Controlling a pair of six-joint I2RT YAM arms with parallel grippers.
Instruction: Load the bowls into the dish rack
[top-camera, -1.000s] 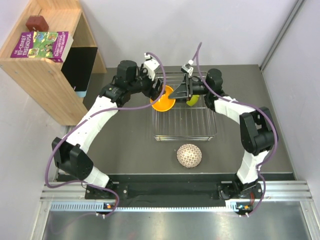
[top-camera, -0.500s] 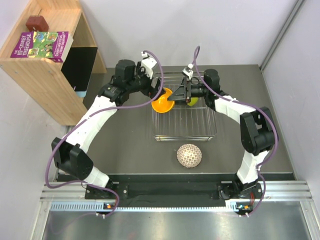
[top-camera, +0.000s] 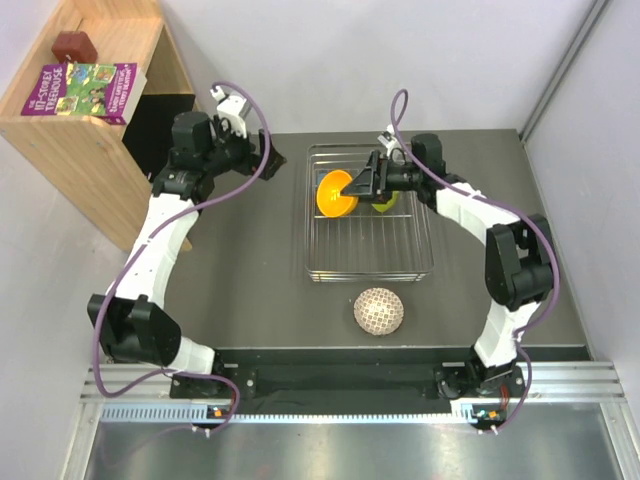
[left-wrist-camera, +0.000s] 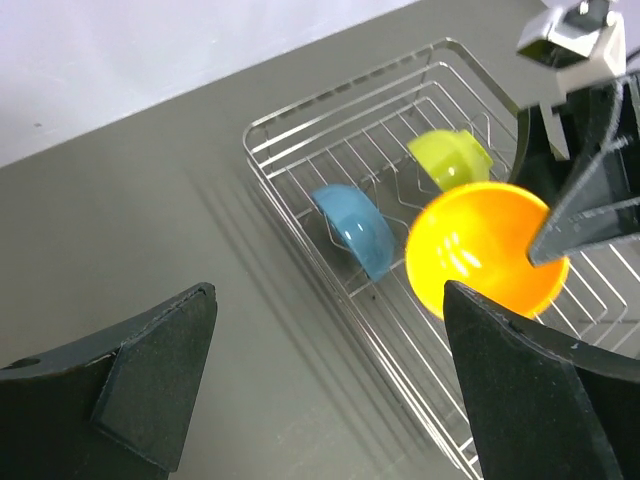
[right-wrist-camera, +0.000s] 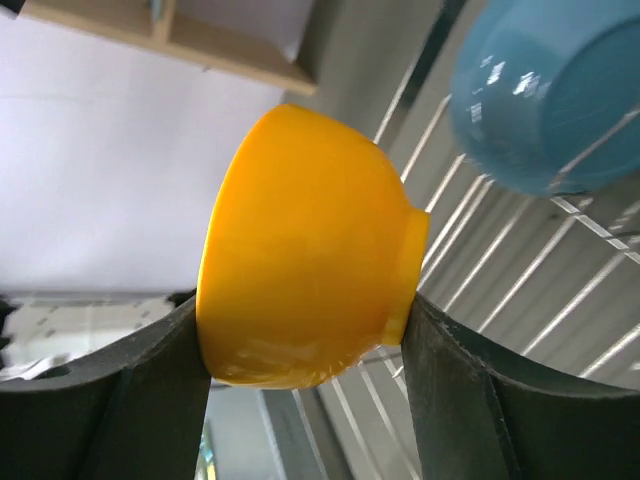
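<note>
My right gripper (top-camera: 360, 185) pinches the orange bowl (top-camera: 337, 193) on edge: one finger (right-wrist-camera: 150, 390) sits at its rim side and the other at its foot, and the open mouth faces 9 o'clock. The bowl hangs over the 10 o'clock part of the dish rack (top-camera: 370, 276). The yellow-green bowl (top-camera: 386, 204) stands in the rack just at 3 o'clock of the orange bowl. In the left wrist view the blue bowl (left-wrist-camera: 352, 228) leans on edge among the wires. My left gripper (top-camera: 262, 160) has its fingers spread wide and holds nothing. It hovers over the table (top-camera: 240, 270), apart from the rack at its 10 o'clock. The white lattice bowl (top-camera: 379, 311) lies upside down on the table at 6 o'clock of the rack.
</note>
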